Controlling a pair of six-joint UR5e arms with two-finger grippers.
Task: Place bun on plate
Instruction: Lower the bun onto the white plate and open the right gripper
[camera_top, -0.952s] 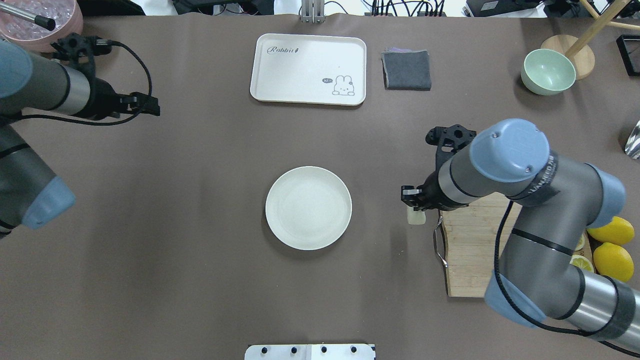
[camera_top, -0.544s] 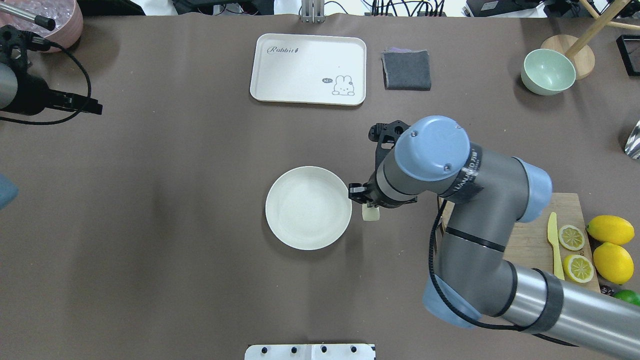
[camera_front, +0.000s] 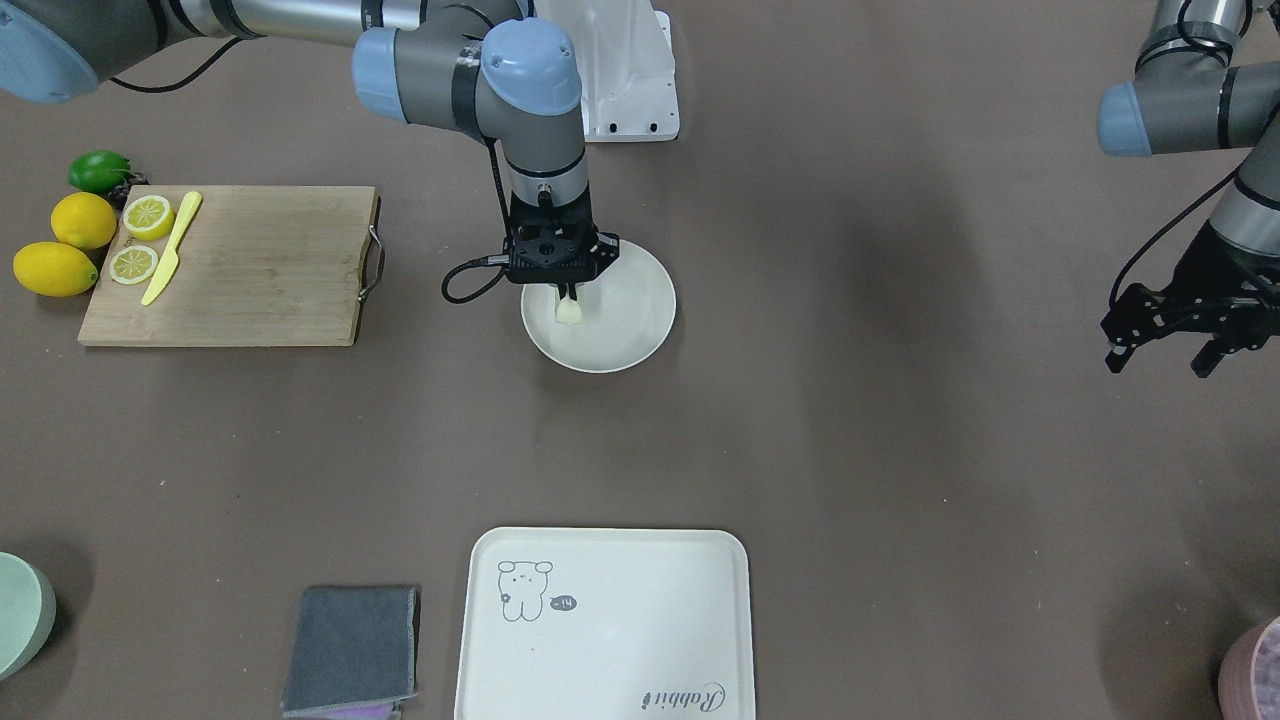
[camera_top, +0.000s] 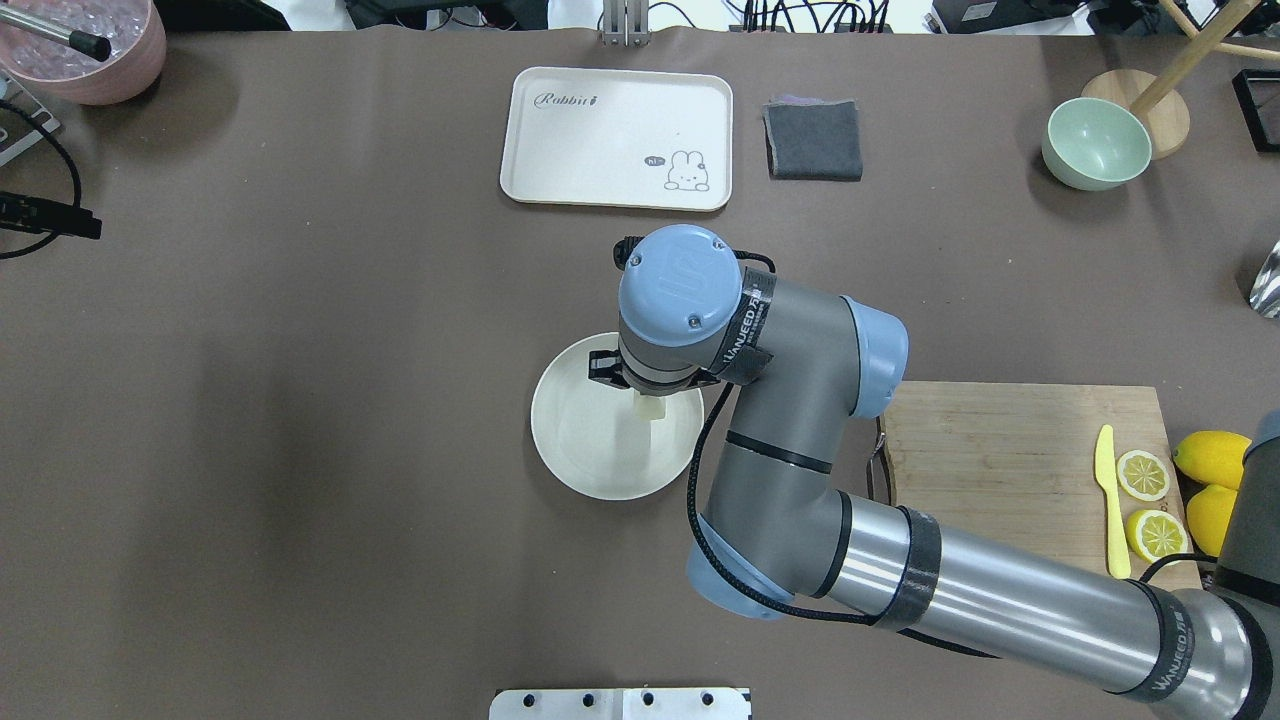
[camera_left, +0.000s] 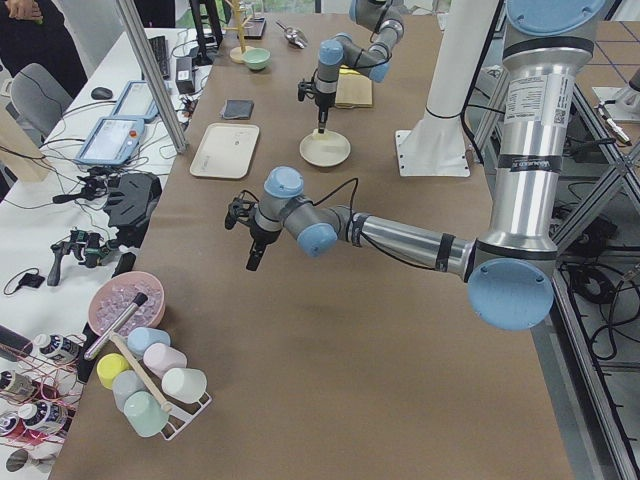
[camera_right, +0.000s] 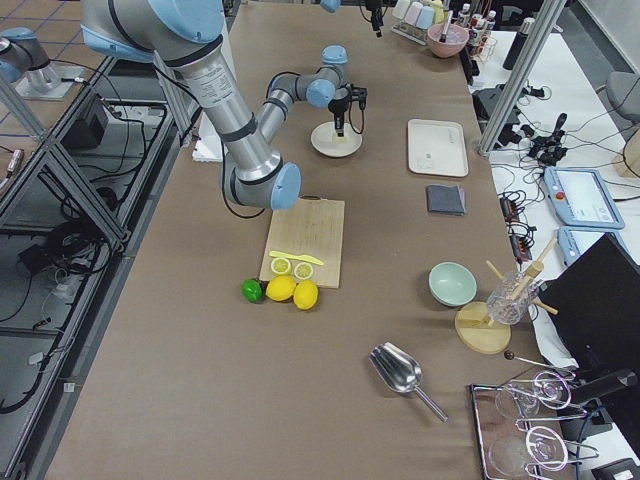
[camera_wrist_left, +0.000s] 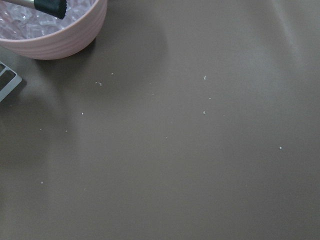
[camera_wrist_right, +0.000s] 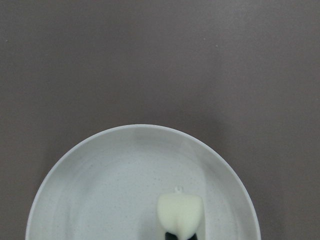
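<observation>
My right gripper (camera_front: 567, 298) is shut on the bun (camera_front: 568, 313), a small pale cream lump, and holds it over the round cream plate (camera_front: 635, 318) at mid-table. In the overhead view the bun (camera_top: 650, 407) pokes out from under the right wrist, over the plate's (camera_top: 585, 445) right half. The right wrist view has the bun (camera_wrist_right: 180, 212) low over the plate (camera_wrist_right: 110, 190); whether they touch is unclear. My left gripper (camera_front: 1162, 352) hangs open and empty far off at the table's end.
A cream rabbit tray (camera_top: 615, 138), a grey cloth (camera_top: 813, 140) and a green bowl (camera_top: 1095, 143) line the far side. A wooden cutting board (camera_top: 1000, 470) with a yellow knife and lemon slices lies right of the plate. A pink bowl (camera_top: 85, 50) stands far left.
My right arm has carried the bun leftward from beside the cutting board to over the plate. My left arm has drawn back to the left, nearly out of the overhead view.
</observation>
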